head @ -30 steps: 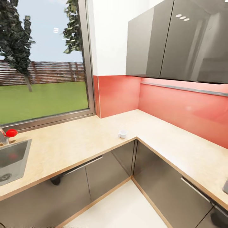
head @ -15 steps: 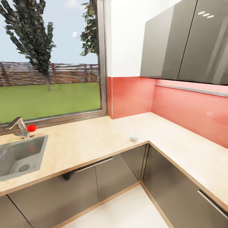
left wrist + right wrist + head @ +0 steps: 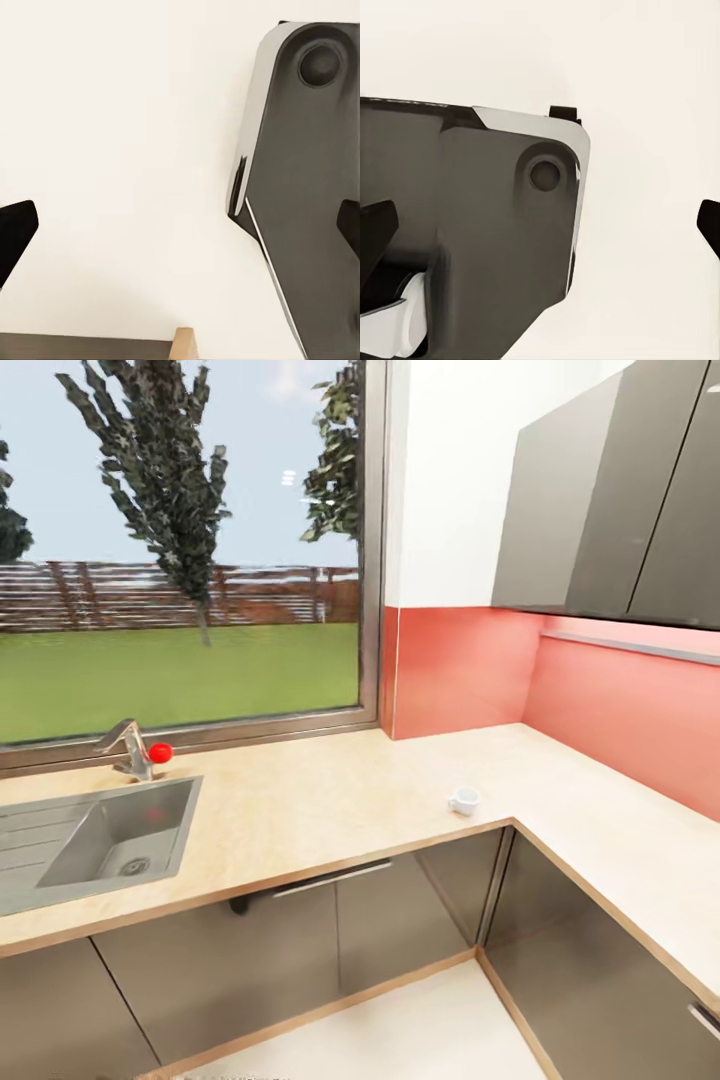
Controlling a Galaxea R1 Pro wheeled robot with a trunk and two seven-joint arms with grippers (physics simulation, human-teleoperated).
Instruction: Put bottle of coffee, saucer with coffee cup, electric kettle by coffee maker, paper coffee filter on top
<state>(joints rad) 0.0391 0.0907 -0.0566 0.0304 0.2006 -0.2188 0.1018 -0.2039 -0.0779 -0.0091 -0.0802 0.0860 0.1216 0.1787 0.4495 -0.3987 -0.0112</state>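
Coffee cup [image 3: 464, 800] sits alone on the L-shaped countertop [image 3: 330, 800], near the inner corner and close to the front edge. Sink [image 3: 110, 840] with a red-knobbed tap [image 3: 135, 748] is well apart to its left, under the window [image 3: 180, 550]. My left end effector [image 3: 180, 232] is spread wide, nothing between the fingertips; right end effector [image 3: 540, 225] likewise spread, over pale floor.
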